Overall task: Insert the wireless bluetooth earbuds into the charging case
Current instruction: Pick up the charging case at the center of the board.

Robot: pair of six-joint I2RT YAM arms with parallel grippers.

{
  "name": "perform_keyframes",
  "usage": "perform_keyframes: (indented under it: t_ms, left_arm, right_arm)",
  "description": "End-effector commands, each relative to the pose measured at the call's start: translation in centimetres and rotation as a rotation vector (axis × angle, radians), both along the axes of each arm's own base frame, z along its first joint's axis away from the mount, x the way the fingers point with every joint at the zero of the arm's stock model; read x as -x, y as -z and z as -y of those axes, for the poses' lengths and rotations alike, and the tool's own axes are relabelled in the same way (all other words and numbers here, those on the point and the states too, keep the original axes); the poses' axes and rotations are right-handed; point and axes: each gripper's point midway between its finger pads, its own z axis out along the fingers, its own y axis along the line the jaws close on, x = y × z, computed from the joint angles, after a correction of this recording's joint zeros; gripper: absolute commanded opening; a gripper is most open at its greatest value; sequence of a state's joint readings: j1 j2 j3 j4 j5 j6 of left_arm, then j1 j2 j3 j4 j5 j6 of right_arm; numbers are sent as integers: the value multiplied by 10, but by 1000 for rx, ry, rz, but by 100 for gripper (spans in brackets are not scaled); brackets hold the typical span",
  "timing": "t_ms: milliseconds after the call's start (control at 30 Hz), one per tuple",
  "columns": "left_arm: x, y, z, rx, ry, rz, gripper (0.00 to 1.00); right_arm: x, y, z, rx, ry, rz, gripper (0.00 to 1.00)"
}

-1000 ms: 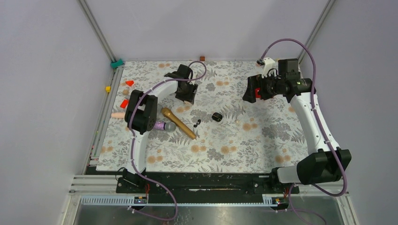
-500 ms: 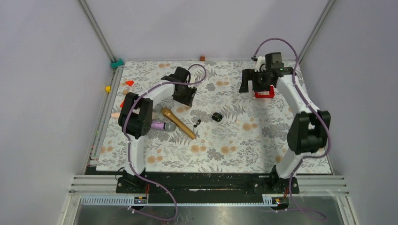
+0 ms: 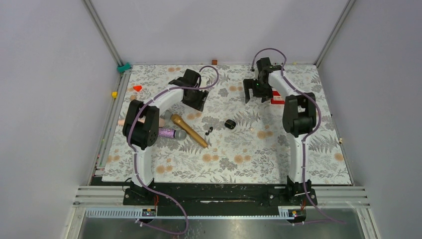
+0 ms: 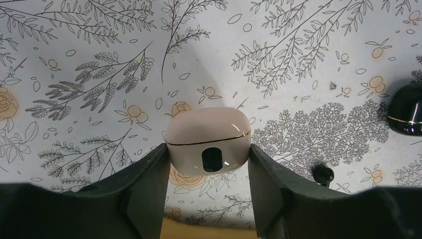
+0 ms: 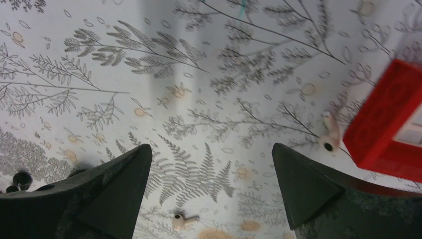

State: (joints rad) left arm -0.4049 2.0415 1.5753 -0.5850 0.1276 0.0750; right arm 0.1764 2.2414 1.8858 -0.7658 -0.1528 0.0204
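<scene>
The glossy black charging case (image 3: 229, 124) lies shut on the floral mat at mid-table, and shows at the right edge of the left wrist view (image 4: 405, 114). A tiny black earbud (image 3: 209, 130) lies just left of it, also seen near my left finger (image 4: 323, 174). My left gripper (image 3: 196, 104) (image 4: 207, 149) is behind and left of them, partly open. Its fingers hold a cream-pink case (image 4: 207, 137) above the mat. My right gripper (image 3: 255, 97) (image 5: 211, 149) hangs wide open and empty over the mat, behind the black case.
A gold microphone (image 3: 189, 130) and a purple one (image 3: 171, 133) lie left of the earbud. A red box (image 3: 277, 97) (image 5: 388, 124) sits right of my right gripper. Cream earbuds (image 5: 329, 134) (image 5: 184, 220) lie loose on the mat. Small red pieces (image 3: 137, 88) lie at the far left.
My right arm has come down, bringing its open gripper close to the mat just left of the red box. My left gripper has shifted slightly back-left.
</scene>
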Motion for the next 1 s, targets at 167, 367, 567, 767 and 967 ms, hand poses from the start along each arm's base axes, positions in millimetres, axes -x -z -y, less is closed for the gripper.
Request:
perform_keyframes:
  t_ms: [167,367,567,767,967]
  left_arm:
    - [-7,-38,12,69,32,89,30]
    - [-5,-59,14,98,40,122,32]
    - [-1,-72,15,121,47,149,34]
    - [10,-92,23,173,142,177,34]
    - [51,-142,43,303,385,263,34]
  right_arm:
    - [1,8,-16,137,-55,-59,81]
    - [13,11,-18,129,-50,-100,98]
    - [17,8,-16,139,-61,-101,100]
    - [24,-44,-31,31,-139,-34,99]
    - [73,-149,-80,-344,-273,126,99]
